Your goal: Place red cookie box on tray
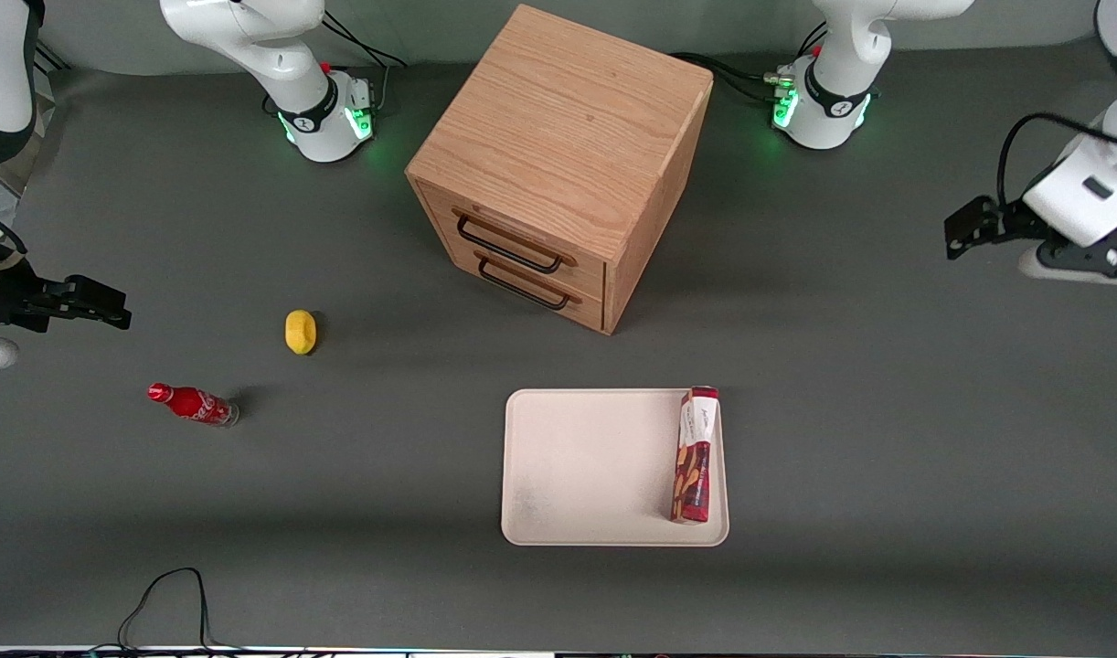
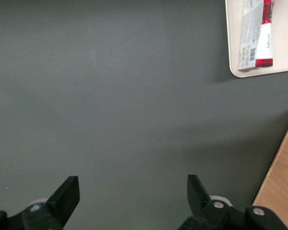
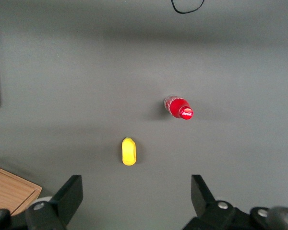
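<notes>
The red cookie box (image 1: 695, 454) lies flat on the tray (image 1: 586, 466), along the tray's edge toward the working arm's end of the table, its white-labelled end pointing away from the front camera. The left wrist view shows that end of the box (image 2: 262, 33) inside the tray's rim (image 2: 233, 48). My gripper (image 1: 962, 228) hangs above bare table well toward the working arm's end, farther from the front camera than the tray and apart from the box. Its fingers are wide open with nothing between them (image 2: 132, 184).
A wooden two-drawer cabinet (image 1: 558, 164) stands farther from the front camera than the tray; its corner (image 2: 281, 187) shows in the left wrist view. A yellow lemon (image 1: 300, 331) and a small red soda bottle (image 1: 193, 404) sit toward the parked arm's end. A black cable (image 1: 165, 594) loops near the front edge.
</notes>
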You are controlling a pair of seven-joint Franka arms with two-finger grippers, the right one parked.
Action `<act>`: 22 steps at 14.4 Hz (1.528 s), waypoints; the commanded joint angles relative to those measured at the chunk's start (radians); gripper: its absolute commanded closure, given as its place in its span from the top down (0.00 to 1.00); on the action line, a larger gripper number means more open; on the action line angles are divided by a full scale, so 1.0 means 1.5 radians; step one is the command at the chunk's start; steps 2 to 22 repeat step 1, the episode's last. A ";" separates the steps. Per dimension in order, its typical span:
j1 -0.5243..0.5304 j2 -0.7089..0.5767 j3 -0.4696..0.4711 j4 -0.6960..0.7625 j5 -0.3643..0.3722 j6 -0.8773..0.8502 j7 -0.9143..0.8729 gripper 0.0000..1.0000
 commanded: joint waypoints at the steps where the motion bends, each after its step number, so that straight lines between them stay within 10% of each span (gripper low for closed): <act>1: 0.008 -0.018 -0.009 -0.019 0.002 0.000 0.018 1.00; 22: 0.008 -0.018 -0.009 -0.019 0.002 0.000 0.018 1.00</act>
